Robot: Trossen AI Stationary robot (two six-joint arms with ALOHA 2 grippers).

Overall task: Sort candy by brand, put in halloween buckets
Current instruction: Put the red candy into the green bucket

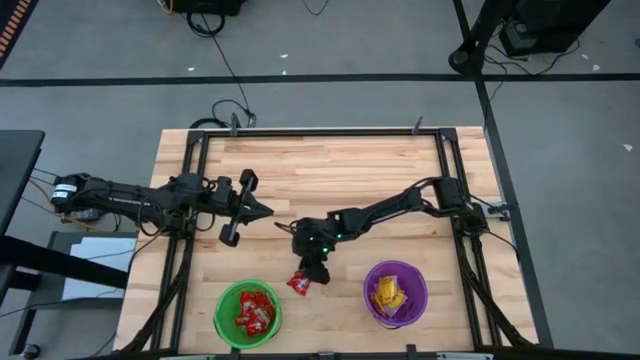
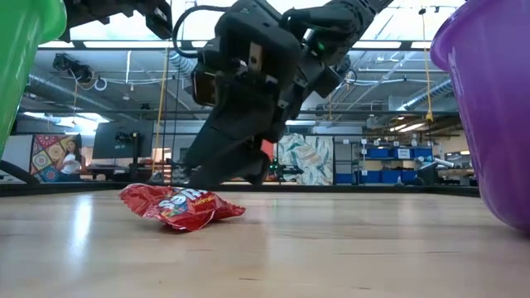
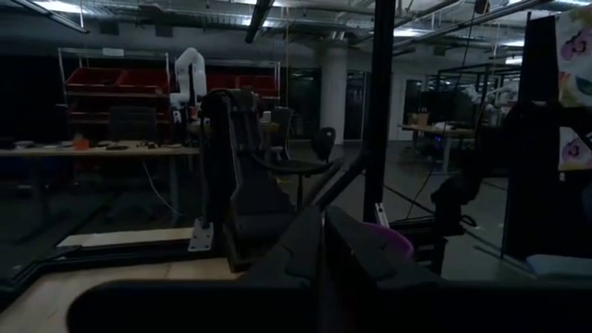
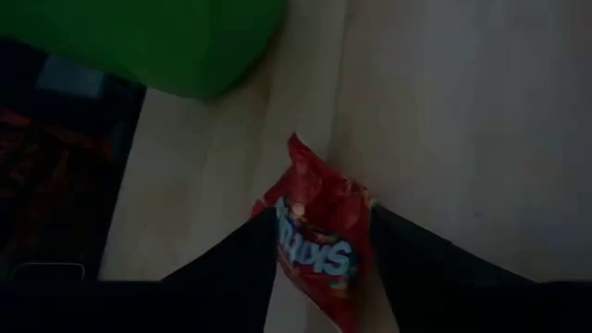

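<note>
A red candy packet (image 1: 298,284) with pale blue-white lettering lies at the lower middle of the high view, on a light, pale-grained wooden desk (image 1: 330,170). At the lower left sits a bright green bucket (image 1: 226,299) holding red packets (image 1: 253,313); at the lower right a purple bucket (image 1: 416,285) holds yellow packets (image 1: 387,296). The right tool (image 4: 324,242) has dark fingers on either side of the red packet, and the left tool (image 1: 266,210) is black. The floor (image 1: 330,40) across the top is grey.

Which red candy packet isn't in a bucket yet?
The red packet lying on the table between the green bucket and purple bucket, with the right claw straddling it. The other red ones sit inside the green bucket.
</note>
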